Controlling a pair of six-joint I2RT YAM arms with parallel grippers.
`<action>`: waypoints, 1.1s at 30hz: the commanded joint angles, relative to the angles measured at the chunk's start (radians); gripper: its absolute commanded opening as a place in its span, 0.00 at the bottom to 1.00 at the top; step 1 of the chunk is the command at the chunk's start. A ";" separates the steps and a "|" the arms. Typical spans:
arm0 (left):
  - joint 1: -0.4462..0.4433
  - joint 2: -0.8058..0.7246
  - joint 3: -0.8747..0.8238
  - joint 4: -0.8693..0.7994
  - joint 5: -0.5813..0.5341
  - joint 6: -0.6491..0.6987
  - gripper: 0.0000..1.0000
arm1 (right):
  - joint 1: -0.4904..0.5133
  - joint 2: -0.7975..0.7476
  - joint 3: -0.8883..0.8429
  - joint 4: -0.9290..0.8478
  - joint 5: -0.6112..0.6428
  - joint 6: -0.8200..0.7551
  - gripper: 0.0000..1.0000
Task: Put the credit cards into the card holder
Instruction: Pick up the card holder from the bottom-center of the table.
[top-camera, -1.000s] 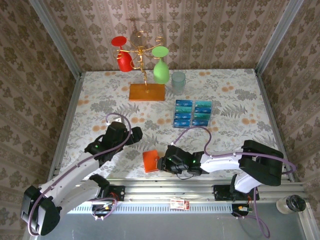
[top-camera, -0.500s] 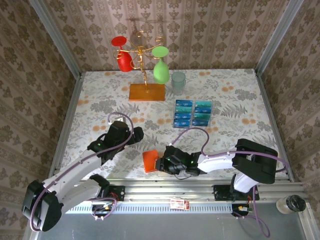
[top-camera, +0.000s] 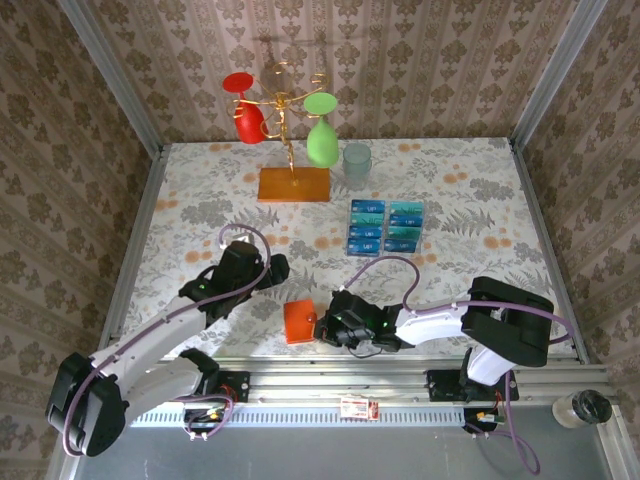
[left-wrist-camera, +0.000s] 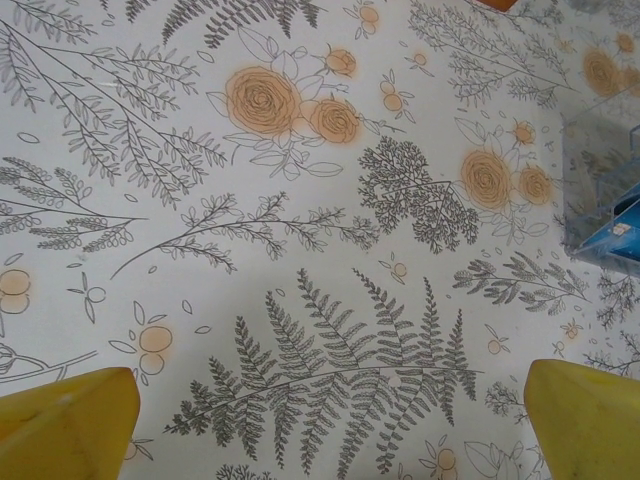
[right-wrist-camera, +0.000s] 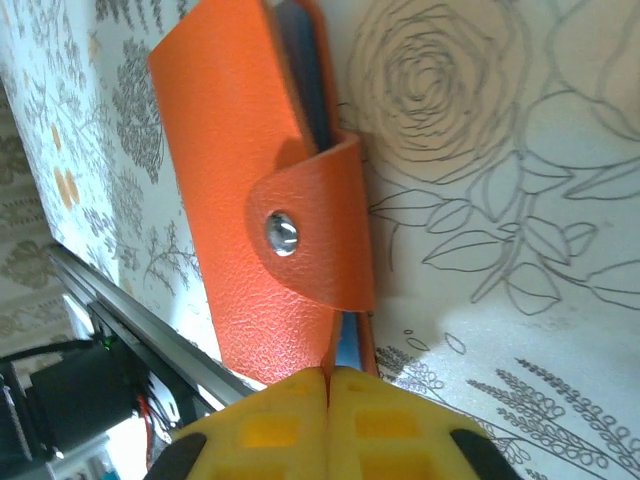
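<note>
The table surface (top-camera: 200, 200) is a flat white cloth printed with grey ferns and orange roses, and it fills the centre of the overhead view.

At the upper centre stands an orange-brown rectangular wooden base (top-camera: 294, 184) carrying a thin gold wire tree (top-camera: 283, 100). A glossy red goblet (top-camera: 247, 105) and a glossy green goblet (top-camera: 321, 135) hang upside down from the tree. A pale translucent tumbler (top-camera: 356, 164) is just beside the base.

The blue and teal plastic credit cards (top-camera: 387, 226) lie right of centre in two neat columns, well apart from both arms. In the left wrist view their blue edge (left-wrist-camera: 625, 225) shows at the right margin.

The orange-red grained leather card holder (top-camera: 298, 321) lies at lower centre, near the table's bottom edge. It is a folded rectangle (right-wrist-camera: 240, 200) with a rounded strap, a greyish-blue lining and a round metal snap stud (right-wrist-camera: 281, 234).

The left gripper (left-wrist-camera: 330, 420) is spread wide and holds nothing; its yellow fingers (left-wrist-camera: 70, 420) sit at the bottom corners above bare cloth.

The right gripper (right-wrist-camera: 328, 400) has its yellow pads pressed flush together at the holder's nearest edge. Whether any leather is pinched cannot be told.
</note>
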 joint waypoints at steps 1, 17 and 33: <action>-0.009 0.006 -0.008 0.015 0.015 -0.011 1.00 | -0.029 0.017 -0.035 0.071 -0.023 0.024 0.00; -0.017 -0.035 -0.020 0.250 0.148 -0.156 1.00 | -0.350 -0.415 0.019 -0.203 -0.220 -0.224 0.00; -0.070 0.179 0.028 0.713 0.278 -0.381 1.00 | -0.428 -0.456 0.122 -0.118 -0.336 -0.181 0.00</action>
